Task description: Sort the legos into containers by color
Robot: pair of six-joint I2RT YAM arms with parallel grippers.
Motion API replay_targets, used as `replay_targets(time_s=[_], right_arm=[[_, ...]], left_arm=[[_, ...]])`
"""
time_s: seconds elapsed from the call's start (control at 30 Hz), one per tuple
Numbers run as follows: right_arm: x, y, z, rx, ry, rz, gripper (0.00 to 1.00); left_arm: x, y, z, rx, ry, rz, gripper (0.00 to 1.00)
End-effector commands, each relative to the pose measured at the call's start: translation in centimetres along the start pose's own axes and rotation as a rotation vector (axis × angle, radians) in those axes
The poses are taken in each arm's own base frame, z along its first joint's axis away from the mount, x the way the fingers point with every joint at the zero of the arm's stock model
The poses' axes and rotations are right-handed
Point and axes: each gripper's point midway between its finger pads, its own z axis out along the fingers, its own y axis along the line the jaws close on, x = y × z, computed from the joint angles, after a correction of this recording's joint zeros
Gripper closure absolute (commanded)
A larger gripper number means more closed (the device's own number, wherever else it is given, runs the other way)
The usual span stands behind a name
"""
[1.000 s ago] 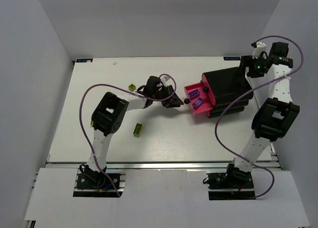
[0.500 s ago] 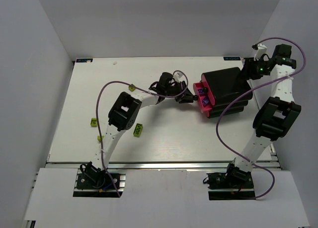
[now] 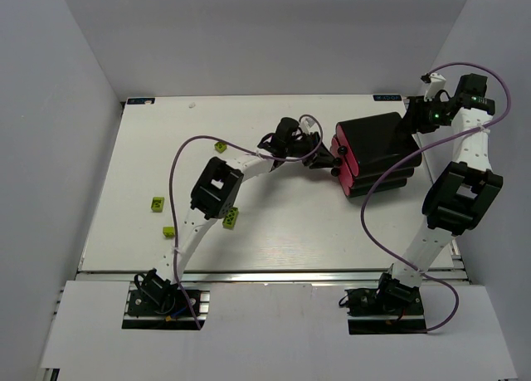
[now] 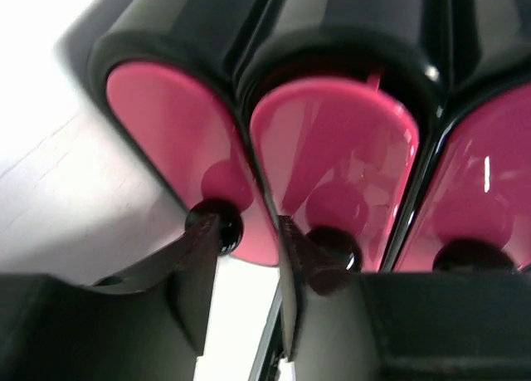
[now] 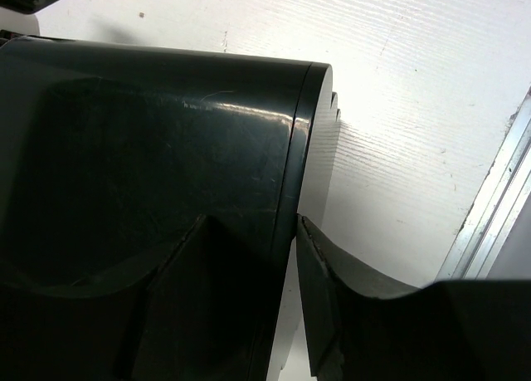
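Note:
The black cabinet stands at the back right with its pink drawers all pushed in. In the left wrist view three pink drawer fronts show: left, middle and right, each with a black knob. My left gripper is open and empty, pressed against the fronts. One finger touches the left knob; the other covers the middle knob. My right gripper is shut on the cabinet's rear edge. Lime-green legos lie on the table. No purple legos show.
One more lime-green lego lies at the front left. The left arm's purple cable arcs over the table's middle. The table's metal right edge runs close behind the cabinet. Grey walls enclose the table.
My left gripper moved right and pushed the open pink drawer holding purple legos into the cabinet; it is now shut. The right gripper has stayed on the cabinet.

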Motion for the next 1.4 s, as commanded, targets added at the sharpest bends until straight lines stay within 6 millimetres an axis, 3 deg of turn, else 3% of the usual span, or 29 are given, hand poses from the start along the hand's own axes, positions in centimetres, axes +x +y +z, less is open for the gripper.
replay_targets(time_s=[0.0, 0.13, 0.27, 0.4, 0.47, 0.63, 0.77, 1.03, 1.1, 1.23, 1.33, 1.37], right_arm=[[2.7, 1.2, 1.0, -0.053, 0.095, 0.062, 0.49], [3.0, 1.1, 1.1, -0.047, 0.103, 0.064, 0.49], [3.0, 1.0, 1.1, -0.042, 0.106, 0.062, 0.49], [3.2, 0.9, 1.1, -0.039, 0.111, 0.065, 0.48], [3.2, 0.8, 1.0, -0.036, 0.109, 0.063, 0.48], [3.5, 0.8, 1.1, -0.046, 0.113, 0.069, 0.47], [3.4, 0.7, 1.0, -0.041, 0.11, 0.068, 0.47], [3.6, 0.6, 1.1, -0.041, 0.113, 0.07, 0.46], [3.7, 0.6, 1.1, -0.039, 0.115, 0.071, 0.46], [3.6, 0.5, 1.0, -0.033, 0.115, 0.069, 0.46], [3.7, 0.5, 1.0, -0.028, 0.118, 0.067, 0.46], [3.8, 0.5, 1.0, -0.027, 0.119, 0.066, 0.46]], left_arm=[[-0.7, -3.6, 0.6, 0.065, -0.007, 0.025, 0.59], [-1.2, -4.1, 1.0, 0.102, -0.018, 0.004, 0.61], [-0.5, -3.9, 1.5, 0.102, 0.005, -0.01, 0.5], [-0.1, -3.7, 1.0, 0.086, 0.008, -0.002, 0.48], [0.1, -2.2, 0.4, 0.047, -0.003, -0.008, 0.48], [0.1, -1.9, -0.5, 0.027, -0.008, -0.004, 0.47], [0.7, -1.5, -0.4, 0.025, 0.022, -0.013, 0.39], [2.2, -1.3, 0.9, 0.028, 0.065, -0.027, 0.37], [2.3, -1.0, 1.0, 0.02, 0.063, -0.033, 0.39], [2.6, -0.2, 0.7, -0.011, 0.058, -0.048, 0.59], [2.7, -0.3, 0.2, -0.035, 0.042, -0.034, 0.65], [2.5, 0.7, -0.4, -0.059, 0.034, -0.034, 0.68]])
